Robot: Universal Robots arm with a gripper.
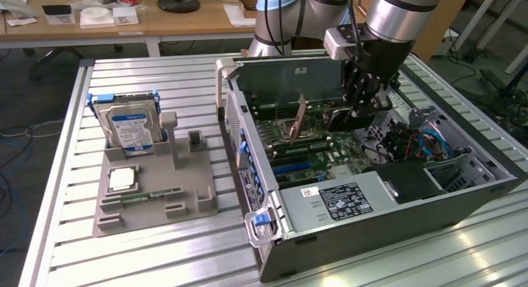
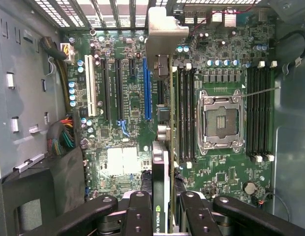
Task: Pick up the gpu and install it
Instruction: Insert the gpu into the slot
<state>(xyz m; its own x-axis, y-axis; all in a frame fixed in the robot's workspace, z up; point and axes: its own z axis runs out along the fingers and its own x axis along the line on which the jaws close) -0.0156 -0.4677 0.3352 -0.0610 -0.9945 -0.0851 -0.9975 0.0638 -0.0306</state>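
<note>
Arm (image 1: 394, 15) pointing down into pc case (image 1: 371, 231), tool (image 2: 162, 216) gripping gpu (image 2: 161, 169) edge-on over mobo (image 2: 123, 98)

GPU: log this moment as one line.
claw: shut on gpu | gpu: on edge inside open case, over motherboard, beside blue slot | seated: cannot tell

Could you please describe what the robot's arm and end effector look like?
The arm is made of silvery-grey tube sections, with a light-blue cap at one joint. A pale grey box is mounted at the wrist. The end effector is black, and in the wrist view its fingers are matt black linked bars with small round holes.
</note>
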